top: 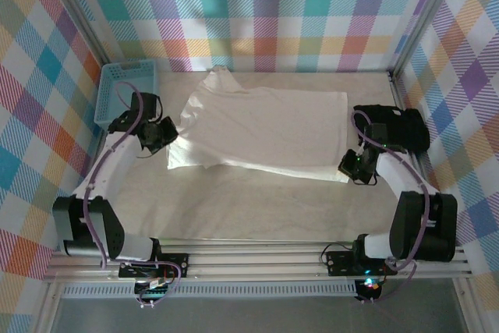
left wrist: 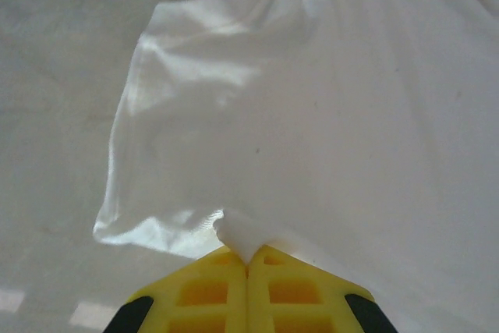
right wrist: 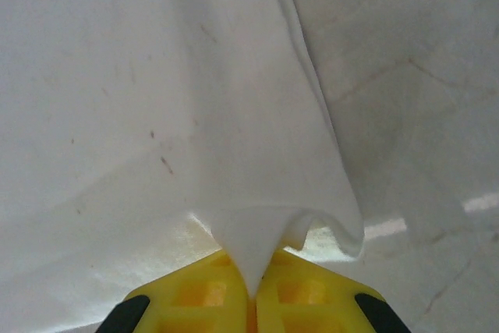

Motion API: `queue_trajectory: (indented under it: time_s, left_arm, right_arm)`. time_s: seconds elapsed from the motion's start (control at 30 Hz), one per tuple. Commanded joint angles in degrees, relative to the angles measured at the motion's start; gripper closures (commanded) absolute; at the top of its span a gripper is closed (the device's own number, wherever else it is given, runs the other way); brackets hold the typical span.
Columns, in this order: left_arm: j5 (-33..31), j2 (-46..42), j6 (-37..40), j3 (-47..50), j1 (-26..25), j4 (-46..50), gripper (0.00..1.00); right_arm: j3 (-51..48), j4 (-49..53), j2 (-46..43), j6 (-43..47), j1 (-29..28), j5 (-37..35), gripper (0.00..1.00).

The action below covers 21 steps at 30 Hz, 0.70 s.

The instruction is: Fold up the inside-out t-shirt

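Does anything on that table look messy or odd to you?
Little. The t-shirt lies mostly flat, but its edge near the left claw is rumpled and curled, and small brownish specks dot the cloth by the right claw.

The left arm (top: 105,163) reaches forward along the left side, and the left gripper (left wrist: 248,261) has its yellow fingers (left wrist: 203,292) pressed together on a pinch of the t-shirt (left wrist: 327,115). The right arm (top: 394,168) bends forward on the right side. The right gripper (right wrist: 251,286) is likewise clamped on the cloth.
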<state>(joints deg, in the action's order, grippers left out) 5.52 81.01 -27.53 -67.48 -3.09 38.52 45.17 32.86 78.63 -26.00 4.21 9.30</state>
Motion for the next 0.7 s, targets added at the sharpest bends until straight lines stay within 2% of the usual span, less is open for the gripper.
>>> queue_trajectory:
  time_s: [0.0,0.67]
  left_arm:
    - [1.23,3.65,0.31,-4.06,0.81,-3.57,1.0]
    - [1.14,21.82,3.36,-20.4,0.8,-2.05,1.0]
  right_arm:
    - [2.99,-2.25,2.05,2.4,0.63,0.65,0.9]
    - [17.83,-2.38,16.55,4.81,1.3,-0.27,0.88]
